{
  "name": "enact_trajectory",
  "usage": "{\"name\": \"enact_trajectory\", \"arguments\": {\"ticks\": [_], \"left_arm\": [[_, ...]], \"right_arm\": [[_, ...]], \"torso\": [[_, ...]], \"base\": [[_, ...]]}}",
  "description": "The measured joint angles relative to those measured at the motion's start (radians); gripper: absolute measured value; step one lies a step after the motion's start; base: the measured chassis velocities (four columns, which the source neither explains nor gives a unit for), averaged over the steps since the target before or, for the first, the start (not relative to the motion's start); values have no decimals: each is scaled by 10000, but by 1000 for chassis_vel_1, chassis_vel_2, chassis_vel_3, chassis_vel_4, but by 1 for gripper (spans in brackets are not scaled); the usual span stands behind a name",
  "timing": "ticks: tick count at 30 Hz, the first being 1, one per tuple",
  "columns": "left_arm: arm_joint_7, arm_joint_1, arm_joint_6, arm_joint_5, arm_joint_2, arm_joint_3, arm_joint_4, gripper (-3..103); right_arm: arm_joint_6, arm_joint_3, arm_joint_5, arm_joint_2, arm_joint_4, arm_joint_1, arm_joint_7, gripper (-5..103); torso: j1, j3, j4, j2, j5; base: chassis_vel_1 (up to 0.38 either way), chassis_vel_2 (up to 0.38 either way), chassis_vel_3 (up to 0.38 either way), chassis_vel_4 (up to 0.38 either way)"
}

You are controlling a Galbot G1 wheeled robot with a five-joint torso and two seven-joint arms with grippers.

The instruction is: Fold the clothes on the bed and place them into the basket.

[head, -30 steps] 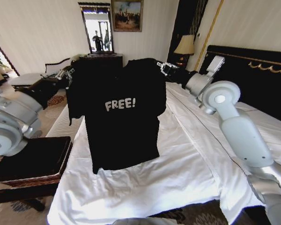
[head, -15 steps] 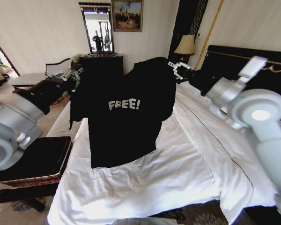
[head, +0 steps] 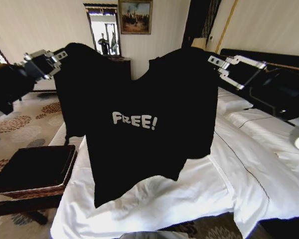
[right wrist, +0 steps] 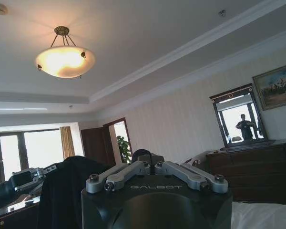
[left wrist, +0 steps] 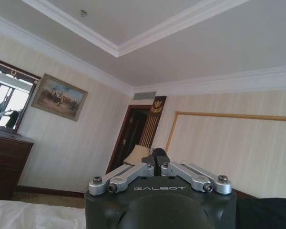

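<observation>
While both grippers' jaws pinch T-shirt shoulders, hem hangs clear above bed.

This is a hotel-style bedroom. A large bed with white linen and a black headboard fills it; beyond the bed stand a dark dresser with mirror, a framed painting and patterned carpet.

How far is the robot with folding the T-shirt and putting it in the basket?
Picked up: the T-shirt hangs spread between the left gripper and the right gripper, clear above the bed. No fold is made yet. The basket beside the bed waits.
</observation>
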Motion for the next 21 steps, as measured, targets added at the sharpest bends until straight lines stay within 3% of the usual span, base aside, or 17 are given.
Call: {"name": "enact_trajectory", "arguments": {"ticks": [2,5,7,11,13,14,16,17,18,20,21], "left_arm": [[-82,-25,6,-67,26,32,2,1],[-291,-27,-61,696,-189,1127,11,1],[-314,24,-68,869,-275,1309,15,1],[-390,595,-128,1754,-723,2203,29,1],[-431,419,-203,2820,-919,3957,35,1],[-431,419,-203,2820,-919,3957,35,1],[-367,198,-241,3806,-1122,5247,50,1],[-269,91,-249,4759,-1410,6332,56,1],[-269,91,-249,4759,-1410,6332,56,1],[-169,20,-238,5524,-1769,7311,59,1],[-54,-29,-215,6220,-2138,8247,59,1]], "right_arm": [[-105,118,260,0,-9,-32,252,0],[-600,252,669,333,-45,-544,996,0],[-697,198,634,453,-52,-745,1064,0],[-1171,-957,-501,1380,-87,-1316,1086,0],[-1360,-2320,-1640,2012,-167,-1075,805,0],[-1360,-2320,-1640,2012,-167,-1075,805,0],[-1450,-3310,-2589,2383,-711,-832,546,0],[-1543,-4219,-3412,2771,-1399,-606,283,0],[-1543,-4219,-3412,2771,-1399,-606,283,0],[-1648,-4941,-4104,3147,-1997,-543,18,0],[-1695,-5510,-4813,3479,-2466,-551,-190,0]], "torso": [[1,0,-2,0,2],[1,0,-9,0,-2],[2,0,-9,0,-2],[5,3,-2,-4,-1],[3,2,-7,-3,1],[3,2,-7,-3,1],[3,1,-9,-3,-5],[3,2,-6,-3,-3],[3,2,-6,-3,-3],[5,3,0,-4,-1],[5,4,-2,-5,-1]], "base": [[0,0,0,0],[0,0,0,0],[0,0,0,0],[0,0,0,0],[0,0,0,0],[0,0,0,0],[0,0,0,0],[0,0,0,0],[0,0,0,0],[0,0,0,0],[0,0,0,0]]}}
